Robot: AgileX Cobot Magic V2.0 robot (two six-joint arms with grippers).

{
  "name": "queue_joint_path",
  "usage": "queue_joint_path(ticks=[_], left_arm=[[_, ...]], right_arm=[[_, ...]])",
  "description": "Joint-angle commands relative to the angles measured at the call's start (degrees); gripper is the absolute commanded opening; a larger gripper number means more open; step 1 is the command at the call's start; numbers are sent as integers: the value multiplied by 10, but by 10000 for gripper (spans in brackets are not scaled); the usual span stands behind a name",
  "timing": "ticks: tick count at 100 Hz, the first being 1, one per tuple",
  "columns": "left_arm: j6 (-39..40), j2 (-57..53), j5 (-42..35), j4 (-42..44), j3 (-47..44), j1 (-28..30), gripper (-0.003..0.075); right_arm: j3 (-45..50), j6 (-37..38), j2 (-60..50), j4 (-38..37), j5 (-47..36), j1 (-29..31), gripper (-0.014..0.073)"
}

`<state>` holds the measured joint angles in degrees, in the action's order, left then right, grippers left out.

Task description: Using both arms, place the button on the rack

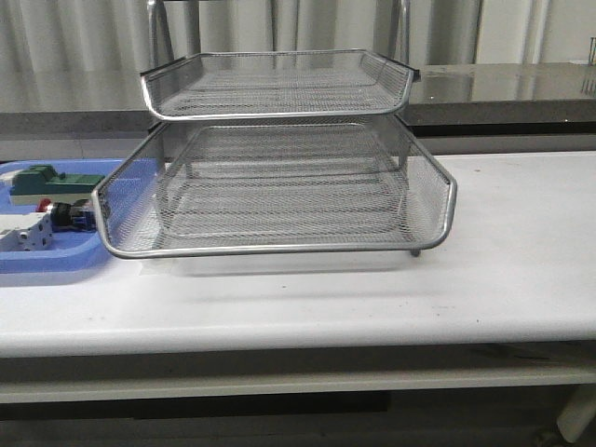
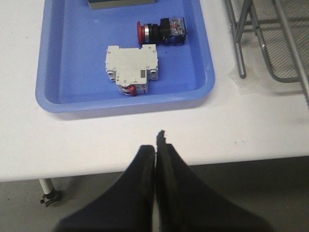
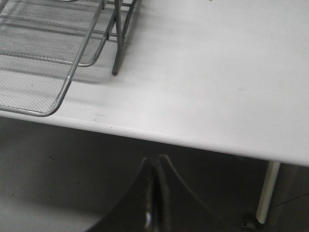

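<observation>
A: Where is the button (image 2: pixel 161 31) sitting?

B: It is lying on its side in the blue plastic tray (image 2: pixel 63 96), red cap pointing away from the rack (image 1: pixel 279 177). In the front view it is showing at the tray's right end (image 1: pixel 67 216), just behind the lower basket's rim.

A: What else is lying in that tray?

B: A white circuit breaker (image 2: pixel 132 68) with red marks is lying just beside the button, apart from it, and a green block (image 1: pixel 47 179) is sitting farther back.

A: How are the arms standing?

B: The left gripper (image 2: pixel 157 145) is hanging over the near edge of the white worktop (image 1: pixel 521 251), in front of the tray, jaws pressed together and holding nothing. The right gripper (image 3: pixel 157 166) is hanging off the worktop's front edge, near the rack's corner leg (image 3: pixel 117 48), jaws also closed and empty.

A: And the rack?

B: It is standing in the middle of the worktop, its mesh tiers bare, the tray just beside it.
</observation>
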<state>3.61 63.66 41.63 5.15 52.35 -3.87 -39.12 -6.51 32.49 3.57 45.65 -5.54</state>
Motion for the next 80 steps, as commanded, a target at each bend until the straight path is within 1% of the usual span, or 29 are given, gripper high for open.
queue_joint_path(ticks=[1, 11, 26, 33, 40, 47, 59, 64, 71, 80], left_arm=[[-7, 32, -21, 11, 43, 0, 4], [-30, 68, -22, 12, 61, 0, 4], [-31, 89, -22, 12, 69, -1, 8], [-31, 89, -22, 12, 69, -1, 41], [-31, 89, -22, 12, 69, -1, 116], [-31, 89, -22, 12, 69, -1, 223], [-31, 89, -21, 12, 69, -1, 454], [-31, 89, -21, 12, 69, -1, 524], [-31, 89, -21, 12, 69, -1, 571], [-31, 89, -25, 12, 69, -1, 571]], right_arm=[[-20, 0, 0, -2, -32, -1, -68], [-20, 0, 0, -2, -32, -1, -68], [-20, 0, 0, -2, -32, -1, -68], [-20, 0, 0, -2, -32, -1, -68], [-20, 0, 0, -2, -32, -1, -68], [-20, 0, 0, -2, -32, -1, -68], [-20, 0, 0, -2, -32, -1, -68], [-20, 0, 0, -2, -32, -1, -68], [-20, 0, 0, -2, -32, -1, -68], [-20, 0, 0, -2, -32, -1, -68]])
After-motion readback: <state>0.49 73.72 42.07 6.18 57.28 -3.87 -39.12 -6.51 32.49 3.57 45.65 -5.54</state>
